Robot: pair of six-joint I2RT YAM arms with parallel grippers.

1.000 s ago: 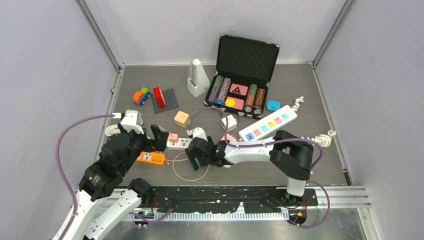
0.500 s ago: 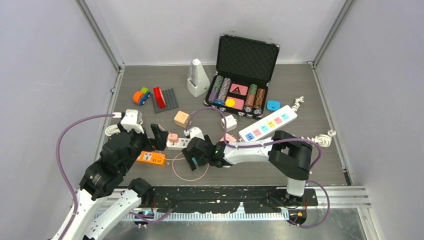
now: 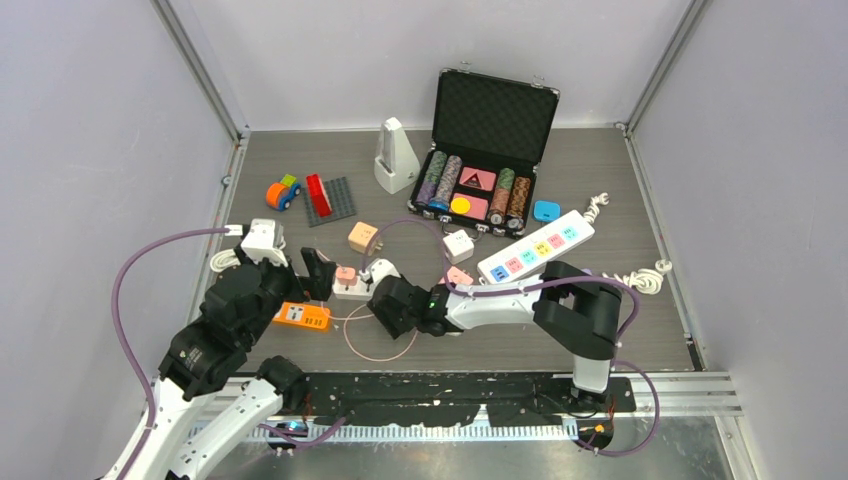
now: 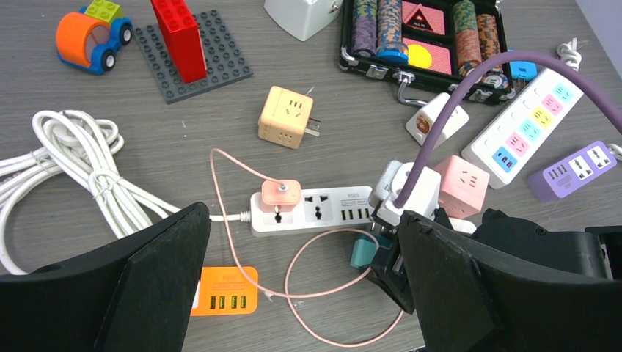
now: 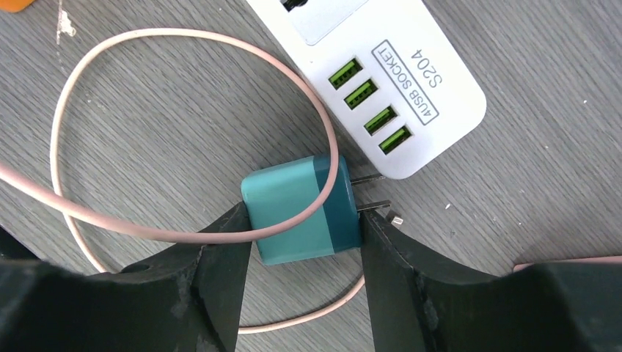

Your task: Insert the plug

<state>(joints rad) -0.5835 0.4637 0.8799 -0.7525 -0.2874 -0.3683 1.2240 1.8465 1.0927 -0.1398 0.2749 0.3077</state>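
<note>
On the grey table (image 5: 513,110), the right fingers (image 5: 213,257) pinch the teal plug (image 5: 301,209) beside the white power strip (image 5: 447,103); lift it clear of the pink cable (image 5: 147,31) before aligning prongs. Left fingers (image 4: 147,279) gape.

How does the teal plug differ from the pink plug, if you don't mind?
The teal plug is held between the fingers of the right gripper, prongs bare; the pink plug sits in the white power strip, prongs hidden. The teal plug is two-tone teal, the pink plug pale pink. Both are small rounded blocks.
</note>
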